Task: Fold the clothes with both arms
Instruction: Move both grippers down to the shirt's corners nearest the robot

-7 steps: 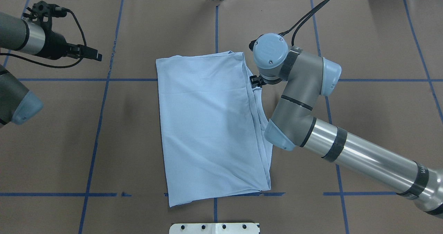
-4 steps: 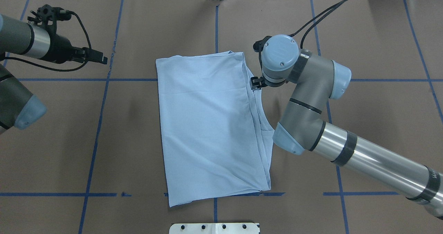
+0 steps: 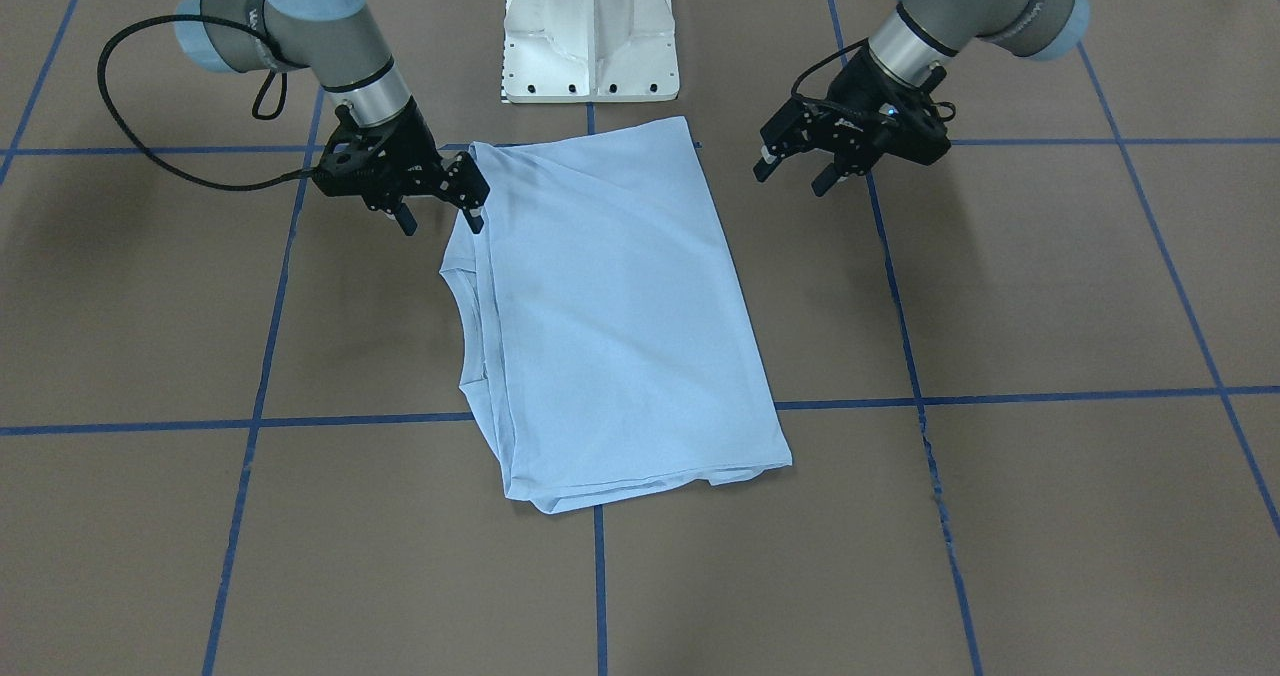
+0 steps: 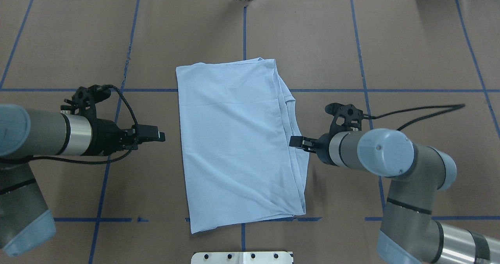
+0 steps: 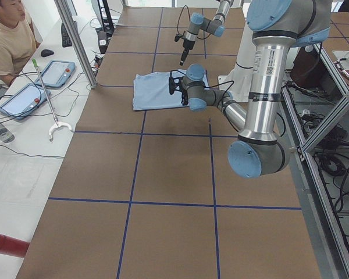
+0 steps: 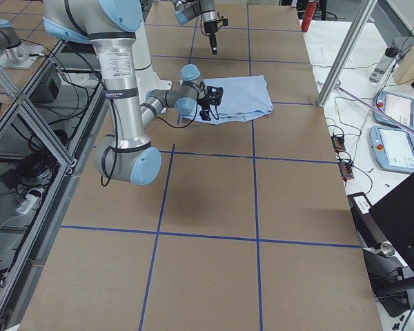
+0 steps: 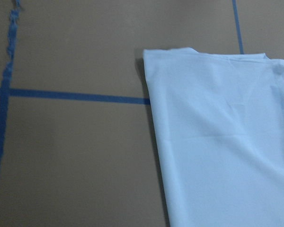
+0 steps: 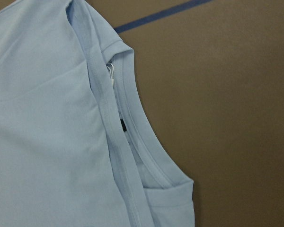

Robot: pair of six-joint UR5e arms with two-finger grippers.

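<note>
The clothes are one light blue T-shirt (image 4: 234, 139), folded lengthwise and lying flat mid-table (image 3: 610, 306). Its round collar (image 8: 132, 118) lies along the edge on my right side, with a small dark mark inside it. My right gripper (image 4: 295, 141) hovers at that collar edge, open, one fingertip (image 3: 475, 221) just over the cloth and nothing between the fingers. To the left of the shirt my left gripper (image 4: 158, 133) is open (image 3: 795, 174), a short gap away from the cloth. The left wrist view shows the shirt's far corner (image 7: 217, 142).
The white pedestal base (image 3: 590, 36) stands just behind the shirt's near end. Blue tape lines (image 4: 363, 90) grid the brown table. A black cable (image 4: 414, 109) loops off the right wrist. A person (image 5: 9, 35) sits at a side table with tablets.
Both arms have swung toward the robot's side of the table. The left gripper came in from the far left to just beside the shirt; the right gripper moved along the collar edge.
</note>
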